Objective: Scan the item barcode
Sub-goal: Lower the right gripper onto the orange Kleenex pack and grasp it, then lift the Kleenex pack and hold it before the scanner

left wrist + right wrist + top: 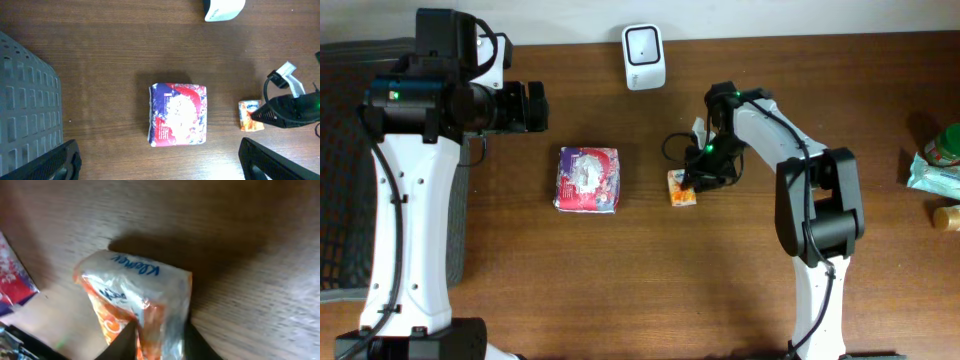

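My right gripper is down low on the table, near the middle; its two fingers are only a little way apart, one on each side of the small orange pack, and both look like they touch it; so I have hold of one end of the pack; it lies on the wood on its side, with blue writing on its clear top.

The pack is just right of the red bag, with a gap between them; the white scanner stands at the far edge, well apart from the pack and a bit to its left.

My left gripper is up in the air on the left side, far from the pack; its fingers are wide open and hold nothing; it looks down on the red bag.

A grey basket sits at the left edge; a few small things lie at the right edge.
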